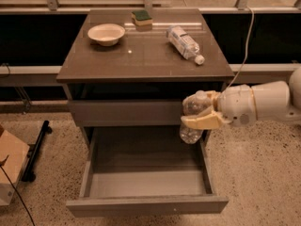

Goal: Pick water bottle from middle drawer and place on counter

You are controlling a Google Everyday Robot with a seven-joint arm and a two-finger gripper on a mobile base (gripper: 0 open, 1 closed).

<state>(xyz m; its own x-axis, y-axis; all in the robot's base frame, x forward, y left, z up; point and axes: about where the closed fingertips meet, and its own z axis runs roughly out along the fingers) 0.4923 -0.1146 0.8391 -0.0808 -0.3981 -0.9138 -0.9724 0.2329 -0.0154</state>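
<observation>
My gripper (201,112) is shut on the water bottle (192,133), a small clear ribbed bottle held upright. It hangs above the right rear part of the open middle drawer (146,182), level with the closed drawer front above. The drawer's pale grey floor is bare. The counter (141,55) lies above and to the left of the gripper. My white arm (263,102) reaches in from the right.
On the counter lie a bigger labelled bottle (185,43) on its side at the right, a white bowl (106,34) at the left, and a green sponge (142,18) at the back. A cardboard box (9,168) and a black stand (35,149) are on the floor at the left.
</observation>
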